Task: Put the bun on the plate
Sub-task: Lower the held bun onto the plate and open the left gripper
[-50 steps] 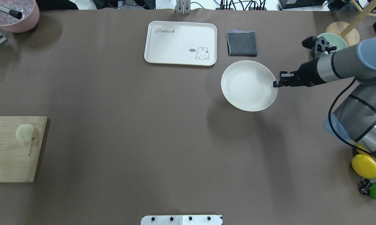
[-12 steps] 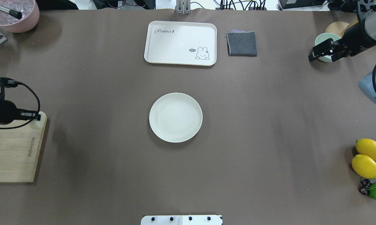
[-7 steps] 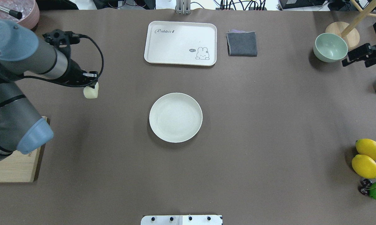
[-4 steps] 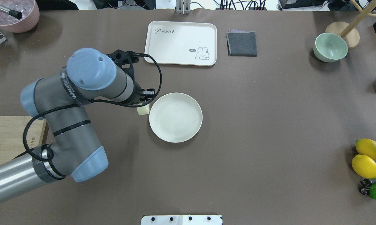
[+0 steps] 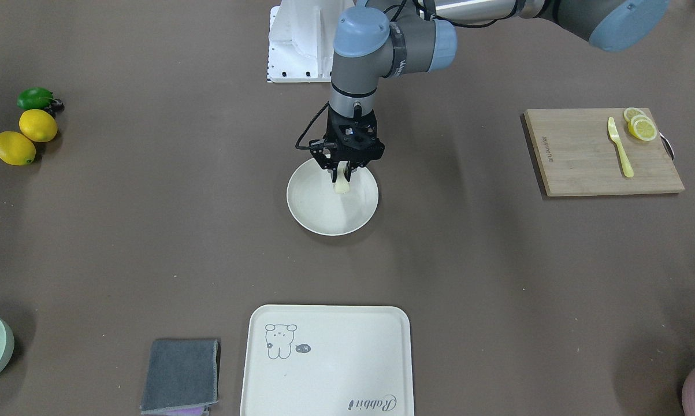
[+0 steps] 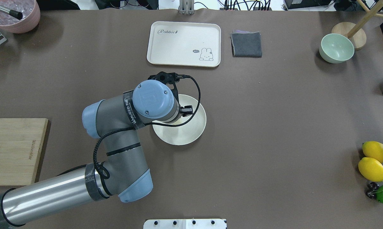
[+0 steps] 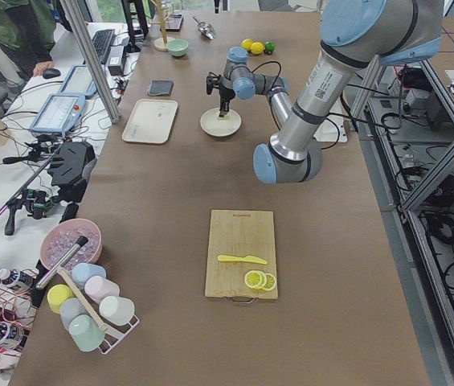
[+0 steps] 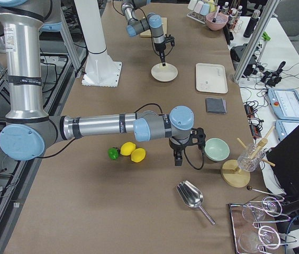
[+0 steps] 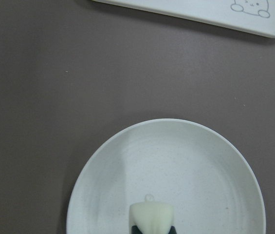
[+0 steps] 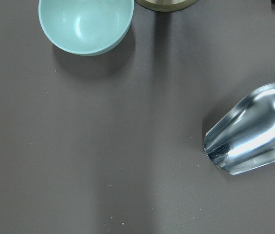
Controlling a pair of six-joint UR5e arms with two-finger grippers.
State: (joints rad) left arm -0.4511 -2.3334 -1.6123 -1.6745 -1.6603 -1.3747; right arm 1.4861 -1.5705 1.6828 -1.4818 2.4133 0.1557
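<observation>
The bun [image 5: 341,186], pale cream and stubby, hangs from my left gripper [image 5: 342,175], which is shut on it and points straight down. It sits over the robot-side half of the round cream plate [image 5: 330,216] at the table's middle; I cannot tell whether it touches. The left wrist view shows the bun [image 9: 151,218] low over the plate [image 9: 200,165]. From overhead my arm hides the bun and much of the plate [image 6: 189,133]. My right gripper [image 8: 178,159] shows only in the exterior right view, beside the green bowl; I cannot tell its state.
A cream tray [image 5: 324,358] and a folded grey cloth [image 5: 179,375] lie beyond the plate. A wooden board [image 5: 590,156] holds a knife and lemon slices. Two lemons [image 5: 23,136] and a lime lie far right. A green bowl [image 10: 83,24] and metal scoop [image 10: 254,131] sit under my right wrist.
My left arm has carried the bun rightward from just outside the plate's left rim to over the plate. The plate has stayed put.
</observation>
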